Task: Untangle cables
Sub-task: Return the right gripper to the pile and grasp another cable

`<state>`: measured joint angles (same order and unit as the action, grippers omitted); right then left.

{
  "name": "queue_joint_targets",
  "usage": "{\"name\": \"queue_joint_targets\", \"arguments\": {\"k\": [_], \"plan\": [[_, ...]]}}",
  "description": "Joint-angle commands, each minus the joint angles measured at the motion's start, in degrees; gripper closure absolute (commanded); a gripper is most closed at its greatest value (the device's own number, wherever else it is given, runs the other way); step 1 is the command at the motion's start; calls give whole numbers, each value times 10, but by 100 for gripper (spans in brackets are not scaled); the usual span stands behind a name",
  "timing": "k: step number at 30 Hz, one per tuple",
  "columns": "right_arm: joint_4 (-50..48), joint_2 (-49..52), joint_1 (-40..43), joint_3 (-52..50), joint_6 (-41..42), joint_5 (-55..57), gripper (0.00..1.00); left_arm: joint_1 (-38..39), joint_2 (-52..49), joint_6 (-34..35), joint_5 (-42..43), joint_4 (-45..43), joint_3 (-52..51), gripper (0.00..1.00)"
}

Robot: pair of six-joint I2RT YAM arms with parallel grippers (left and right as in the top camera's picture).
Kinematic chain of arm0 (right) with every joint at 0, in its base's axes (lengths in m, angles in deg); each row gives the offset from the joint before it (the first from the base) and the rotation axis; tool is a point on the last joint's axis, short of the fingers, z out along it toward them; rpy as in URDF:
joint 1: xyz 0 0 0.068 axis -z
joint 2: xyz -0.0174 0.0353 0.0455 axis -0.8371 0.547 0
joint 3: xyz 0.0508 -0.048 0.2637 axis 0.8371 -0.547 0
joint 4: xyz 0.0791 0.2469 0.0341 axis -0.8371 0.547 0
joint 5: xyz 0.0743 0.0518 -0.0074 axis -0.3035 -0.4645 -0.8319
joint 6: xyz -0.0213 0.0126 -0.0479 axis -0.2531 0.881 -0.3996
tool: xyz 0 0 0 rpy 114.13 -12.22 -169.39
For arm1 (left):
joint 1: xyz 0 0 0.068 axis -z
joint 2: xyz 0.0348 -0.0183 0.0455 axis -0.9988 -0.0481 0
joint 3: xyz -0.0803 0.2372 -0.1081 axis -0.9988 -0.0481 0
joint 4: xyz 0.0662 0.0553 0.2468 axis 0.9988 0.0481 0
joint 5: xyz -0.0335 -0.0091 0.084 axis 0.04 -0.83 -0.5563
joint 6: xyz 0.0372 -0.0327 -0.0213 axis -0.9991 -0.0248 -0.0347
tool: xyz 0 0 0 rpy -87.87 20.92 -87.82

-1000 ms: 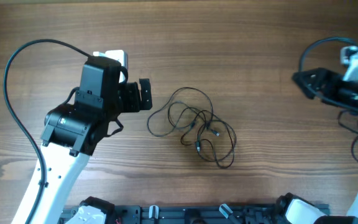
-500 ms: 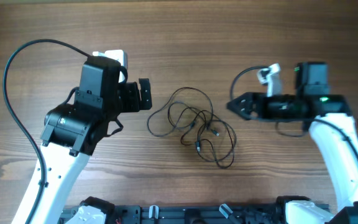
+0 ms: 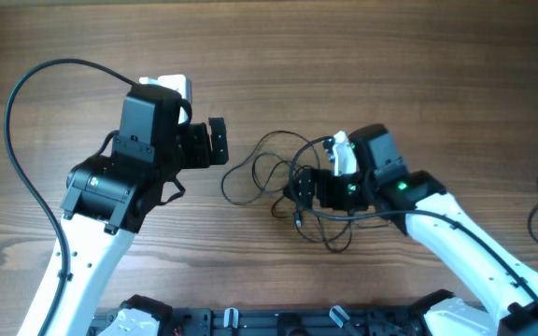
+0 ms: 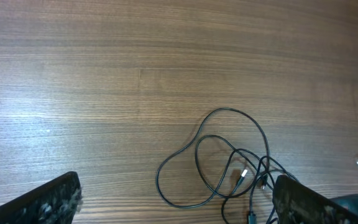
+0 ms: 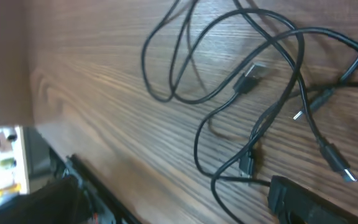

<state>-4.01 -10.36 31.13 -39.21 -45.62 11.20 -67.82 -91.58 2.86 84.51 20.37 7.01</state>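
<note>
the overhead view looks straight down on the wooden table (image 3: 362,56) from well above, with the left arm (image 3: 110,187) and right arm (image 3: 437,219) in frame. the left wrist view looks down from the left, at middling height, toward the cables (image 4: 229,162). the right wrist view sits tilted, very close over them. all three share that tangle.

The cables (image 3: 285,179), thin and dark (small plug ends showing), lie flat in a loose tangle of overlapping loops on the bench (image 3: 269,56).
</note>
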Motion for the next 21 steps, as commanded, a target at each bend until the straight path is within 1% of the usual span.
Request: {"name": "queue_joint_targets", "arguments": {"k": [1,4,9,12,13,14,17,20,21], "plan": [[-20,5,-19,-16,78,60,0,-3,2,-7,3,-1,4,0],[-45,11,-28,-24,78,60,0,-3,2,-7,3,-1,4,0],[-67,54,-34,-25,93,62,1,-3,2,-7,3,-1,4,0],[-76,91,-34,-25,97,61,6,-3,2,-7,3,-1,4,0],[-79,113,-34,-25,97,57,15,-3,2,-7,3,-1,4,0],[-81,125,-34,-25,97,57,21,-3,2,-7,3,-1,4,0],[-86,154,-34,-25,109,57,56,-3,2,-7,3,-1,4,0],[-94,156,-34,-25,108,57,63,-3,2,-7,3,-1,4,0],[-100,156,-34,-25,108,57,68,-3,2,-7,3,-1,4,0]]}}
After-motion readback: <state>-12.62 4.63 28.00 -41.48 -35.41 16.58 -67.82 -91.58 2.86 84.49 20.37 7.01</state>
